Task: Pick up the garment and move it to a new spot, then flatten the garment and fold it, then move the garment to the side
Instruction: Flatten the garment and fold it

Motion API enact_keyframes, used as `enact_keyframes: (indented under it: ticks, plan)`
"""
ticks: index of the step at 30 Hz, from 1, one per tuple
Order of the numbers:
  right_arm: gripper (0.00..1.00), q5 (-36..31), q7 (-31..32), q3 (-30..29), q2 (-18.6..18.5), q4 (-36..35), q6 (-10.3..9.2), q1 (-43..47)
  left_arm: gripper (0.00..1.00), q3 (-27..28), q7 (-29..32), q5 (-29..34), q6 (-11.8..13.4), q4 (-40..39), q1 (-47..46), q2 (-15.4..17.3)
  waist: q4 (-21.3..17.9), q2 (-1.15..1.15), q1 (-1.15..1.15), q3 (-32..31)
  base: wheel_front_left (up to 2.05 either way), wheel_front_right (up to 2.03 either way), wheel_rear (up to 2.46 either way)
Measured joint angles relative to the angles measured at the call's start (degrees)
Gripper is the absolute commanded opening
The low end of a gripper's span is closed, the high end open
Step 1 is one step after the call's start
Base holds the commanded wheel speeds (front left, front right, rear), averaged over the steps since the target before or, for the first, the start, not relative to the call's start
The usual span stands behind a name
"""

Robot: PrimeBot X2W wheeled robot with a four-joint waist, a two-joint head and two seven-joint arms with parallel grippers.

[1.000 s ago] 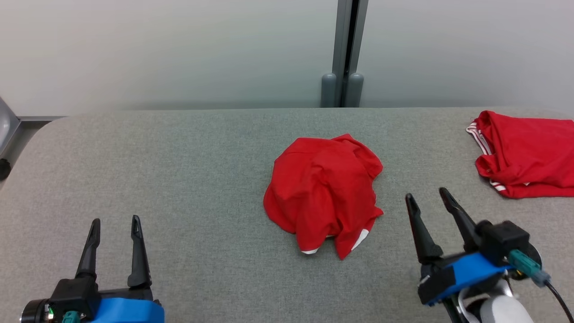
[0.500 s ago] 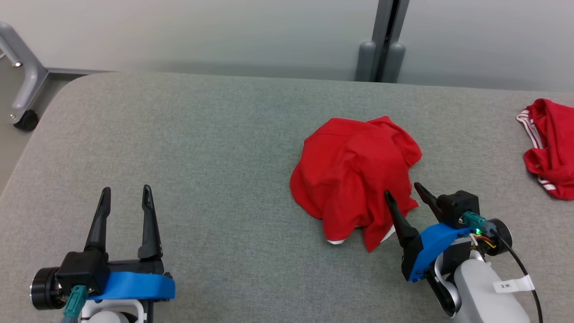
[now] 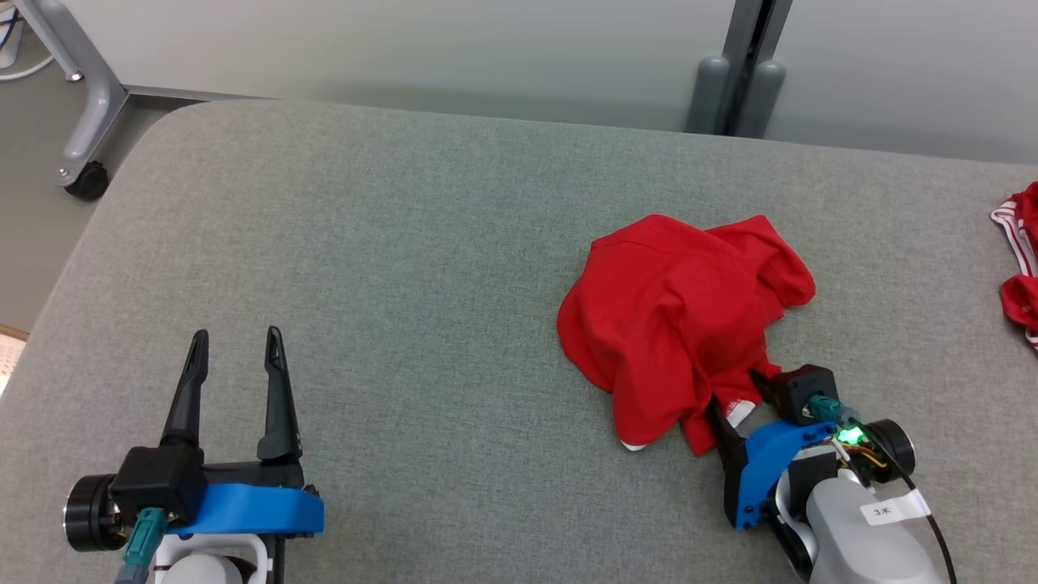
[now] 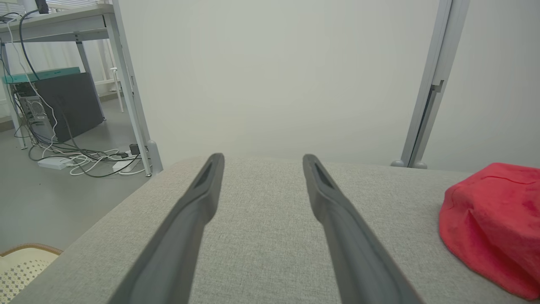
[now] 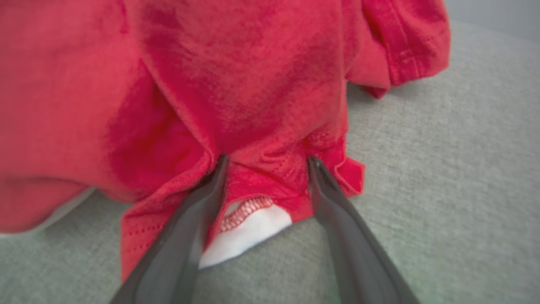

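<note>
The garment [image 3: 677,316] is a crumpled red top with white trim, lying right of centre on the grey padded table [image 3: 389,243]. My right gripper [image 3: 736,393] is at its near right edge. In the right wrist view this gripper [image 5: 266,159] stands open, its two fingers astride a fold of the garment [image 5: 261,84] where a white patch shows, with the tips pushed into the cloth. My left gripper [image 3: 235,337] stands open over bare table at the lower left, well apart from the cloth. In the left wrist view, that gripper [image 4: 261,157] has nothing between its fingers, and the garment [image 4: 493,219] lies off to the right.
A second red piece with white stripes [image 3: 1020,276] lies at the table's right edge. A grey post [image 3: 734,89] stands behind the table against the wall. A wheeled metal frame leg [image 3: 85,122] stands on the floor past the table's left corner, with cables [image 4: 84,156] nearby.
The head camera has swung left and down. My right gripper has come down and left to the garment's near edge and now straddles a fold. The left gripper has kept its place.
</note>
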Motion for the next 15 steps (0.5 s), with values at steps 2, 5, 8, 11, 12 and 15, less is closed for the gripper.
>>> enact_keyframes:
  ticks: [2,5,8,11,12,15]
  plan:
    - [0.03,0.21,-0.40,0.94,0.11,1.46,0.00,-0.68,1.00,0.19,0.00,0.09,0.00,0.10,0.01,-0.09,-0.09,0.00,0.00,-0.18,0.00,0.00,0.00]
    - [0.00,0.60,-2.12,1.51,0.64,2.77,0.09,-1.41,1.00,0.63,0.00,0.13,0.00,0.10,0.09,-0.21,-0.56,0.00,0.00,-0.52,0.00,0.00,0.00]
    - [0.00,1.31,-3.38,1.12,0.43,3.19,0.18,-1.68,1.00,0.87,0.00,0.25,-0.01,0.12,0.33,-0.34,-1.28,0.00,0.00,-1.13,0.00,0.00,0.00]
    - [0.00,2.64,-4.03,-0.58,-1.47,2.66,0.16,-1.59,1.00,1.15,0.00,0.35,-0.04,0.16,0.80,-0.41,-2.13,0.00,0.00,-1.93,0.00,0.00,0.00]
    - [0.00,3.10,-4.22,-1.36,-2.53,2.12,0.16,-1.45,1.00,1.19,0.00,0.41,-0.09,0.19,0.97,-0.45,-2.43,0.00,0.00,-2.22,0.00,0.00,0.00]
    - [0.00,4.78,-4.44,-3.88,-5.67,-0.70,0.16,0.06,1.00,1.41,0.00,0.48,-0.35,0.20,1.20,-0.52,-3.32,0.00,0.00,-3.07,0.00,0.00,0.00]
